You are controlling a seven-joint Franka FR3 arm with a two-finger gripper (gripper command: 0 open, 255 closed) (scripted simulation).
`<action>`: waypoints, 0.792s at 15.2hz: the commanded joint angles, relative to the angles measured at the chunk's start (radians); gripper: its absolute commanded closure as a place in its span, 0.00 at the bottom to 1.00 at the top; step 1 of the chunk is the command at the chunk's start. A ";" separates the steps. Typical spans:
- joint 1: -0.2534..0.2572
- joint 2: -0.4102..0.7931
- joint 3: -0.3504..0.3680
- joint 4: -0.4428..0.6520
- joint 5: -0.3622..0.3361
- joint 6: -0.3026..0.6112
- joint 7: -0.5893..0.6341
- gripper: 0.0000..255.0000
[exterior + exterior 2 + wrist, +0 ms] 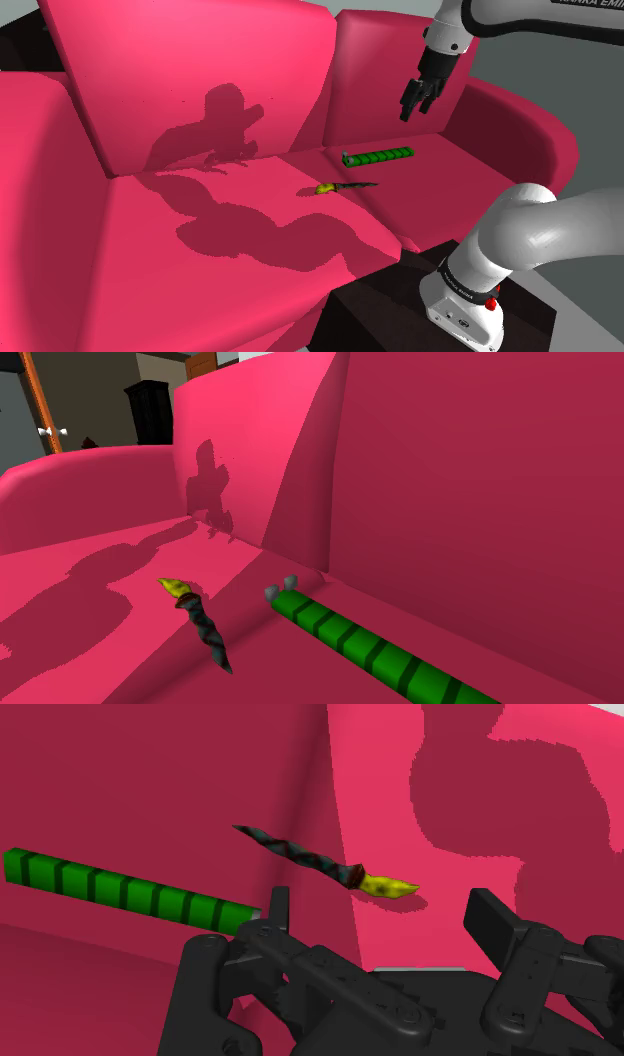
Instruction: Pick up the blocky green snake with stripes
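Here we see a bright pink sofa [200, 80] with the blocky green snake [377, 156] lying flat on the seat cushion at the shoulder view's right, near the foot of the backrest. Darker green stripes band its body. Near it, toward the seat's front edge, lies a dark twisted object [340, 187] with a yellow tip. The black gripper [415, 100] hangs in the air above the snake, touching nothing. Its two fingers [492, 919] are spread apart around empty space.
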 commanded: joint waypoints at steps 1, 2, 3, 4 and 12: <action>0.000 0.000 0.000 0.000 0.000 0.000 0.000 0.00; 0.001 -0.002 -0.025 -0.021 -0.017 0.020 -0.045 0.00; 0.002 -0.002 -0.051 -0.039 -0.034 0.041 -0.089 0.00; 0.004 0.000 -0.078 -0.056 -0.052 0.063 -0.133 0.00; 0.020 0.105 -0.303 -0.124 -0.178 0.260 -0.488 0.00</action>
